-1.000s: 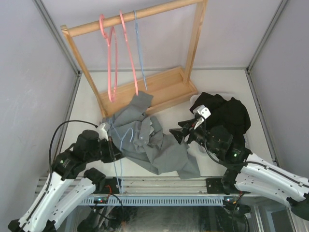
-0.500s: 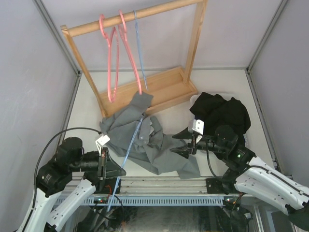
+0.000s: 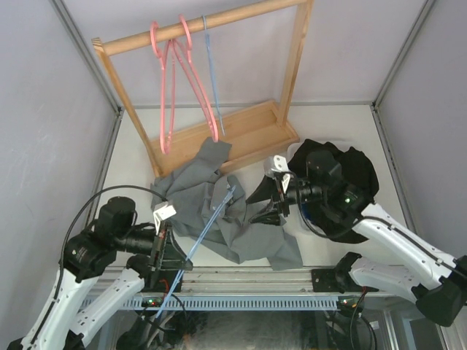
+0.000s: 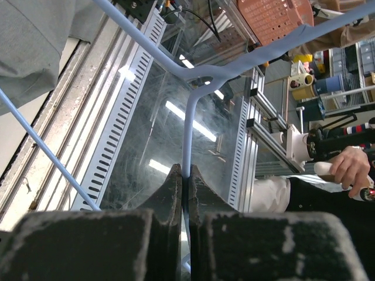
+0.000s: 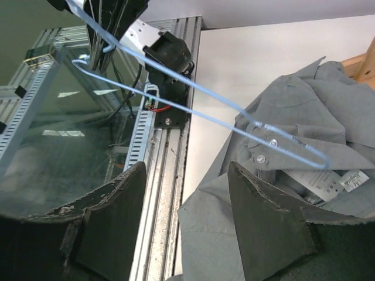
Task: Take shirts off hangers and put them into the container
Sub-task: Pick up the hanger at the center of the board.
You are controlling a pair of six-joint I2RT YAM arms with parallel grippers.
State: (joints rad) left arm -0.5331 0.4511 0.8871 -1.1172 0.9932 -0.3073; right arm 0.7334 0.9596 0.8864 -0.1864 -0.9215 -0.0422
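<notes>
White tabletop (image 3: 343,131), wooden rack (image 3: 255,135) behind: at left, the left gripper (image 4: 186,172) clamps the hook stem of a light-blue wire hanger (image 3: 211,219), its far end in the air above the grey shirt (image 3: 248,230) crumpled at centre. The right gripper (image 3: 263,205) hovers over that shirt, jaws parted and empty, beside the black shirt (image 3: 350,171) heaped at right.

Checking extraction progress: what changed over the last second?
Left end effector, shut on the blue wire hanger, pulled back toward the near edge, turning the hanger in the air above the grey shirt. Right end effector, open, rose slightly over it. Black shirt and hung hangers unchanged.
</notes>
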